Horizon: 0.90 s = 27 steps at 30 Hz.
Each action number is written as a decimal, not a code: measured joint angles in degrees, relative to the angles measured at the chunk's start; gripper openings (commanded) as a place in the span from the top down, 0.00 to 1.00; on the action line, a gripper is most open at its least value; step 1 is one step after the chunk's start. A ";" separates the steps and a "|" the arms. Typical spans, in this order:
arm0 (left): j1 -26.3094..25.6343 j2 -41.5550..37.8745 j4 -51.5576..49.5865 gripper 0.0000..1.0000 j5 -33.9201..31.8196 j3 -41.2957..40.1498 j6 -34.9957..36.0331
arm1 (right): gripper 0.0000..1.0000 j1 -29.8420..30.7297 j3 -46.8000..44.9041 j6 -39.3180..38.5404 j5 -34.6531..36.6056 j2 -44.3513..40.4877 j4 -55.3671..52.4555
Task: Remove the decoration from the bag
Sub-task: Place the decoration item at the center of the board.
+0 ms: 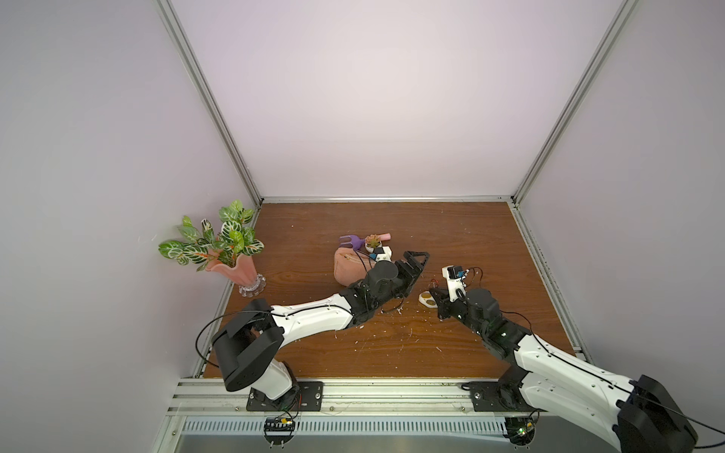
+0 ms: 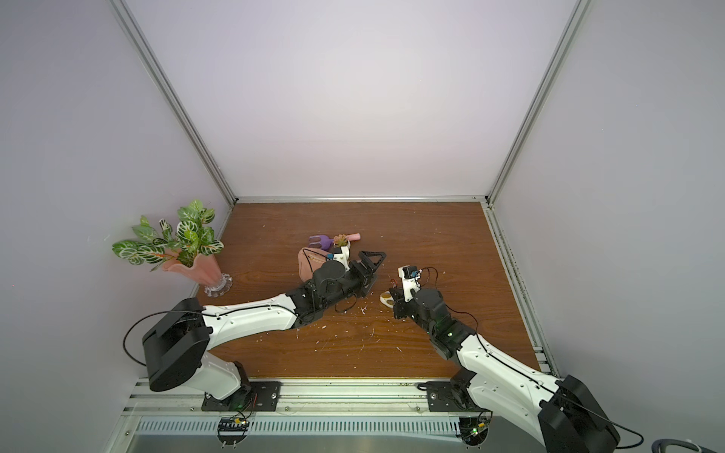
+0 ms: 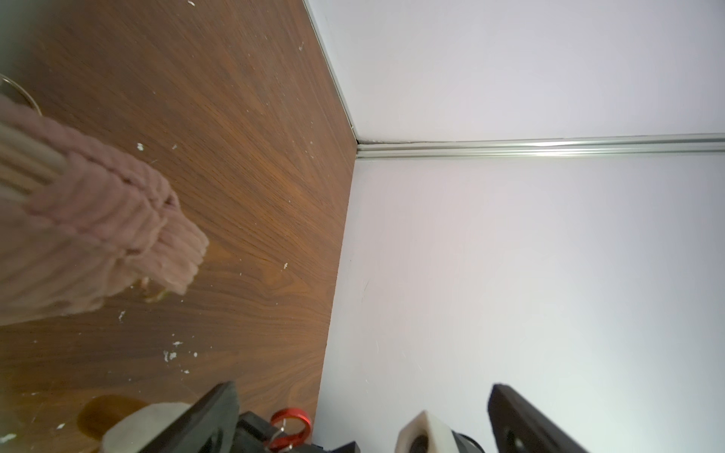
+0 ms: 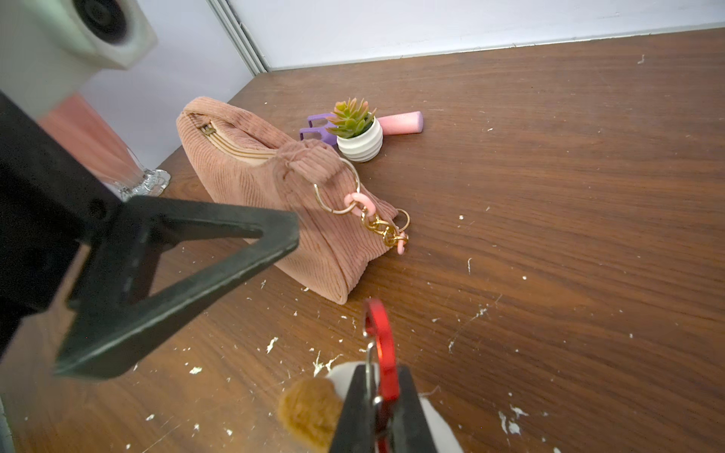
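Observation:
The pink corduroy bag (image 1: 347, 270) (image 2: 305, 263) (image 4: 270, 204) (image 3: 78, 227) lies on the wooden table, and its gold ring and chain (image 4: 339, 192) hang free at one end. The decoration (image 1: 427, 300) (image 2: 386, 299) (image 4: 310, 408), a cream and brown plush on a red clip (image 4: 382, 341), lies to the right of the bag and apart from it. My right gripper (image 1: 433, 292) (image 2: 393, 293) (image 4: 378, 378) is shut on that red clip. Between bag and decoration my left gripper (image 1: 416, 272) (image 2: 372, 270) (image 3: 363, 406) stands wide open, with nothing held.
A pink vase with leaves (image 1: 235, 270) stands at the table's left edge. Just behind the bag are a small succulent in a white pot (image 1: 372, 244) (image 4: 359, 137), a purple fork tool (image 1: 350, 240) and a pink stick (image 4: 402, 122). White crumbs dot the table.

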 measured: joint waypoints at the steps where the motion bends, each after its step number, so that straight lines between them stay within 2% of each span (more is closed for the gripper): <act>1: 0.02 -0.70 -0.66 0.00 0.00 0.46 0.90 | 1.00 -0.20 0.44 -0.02 -0.39 0.66 -0.28; 7: 0.02 -5.95 -4.81 0.00 -1.25 3.50 6.56 | 1.00 -2.49 4.31 -0.61 -3.96 8.81 -0.81; 14: 0.02 -10.75 -10.27 0.00 -5.60 4.09 12.17 | 1.00 -6.16 7.41 -1.57 -6.05 18.12 -0.28; 27: 0.04 -17.62 -13.53 0.00 -11.63 -1.55 14.43 | 1.00 -10.01 13.20 -2.51 -6.97 30.91 4.68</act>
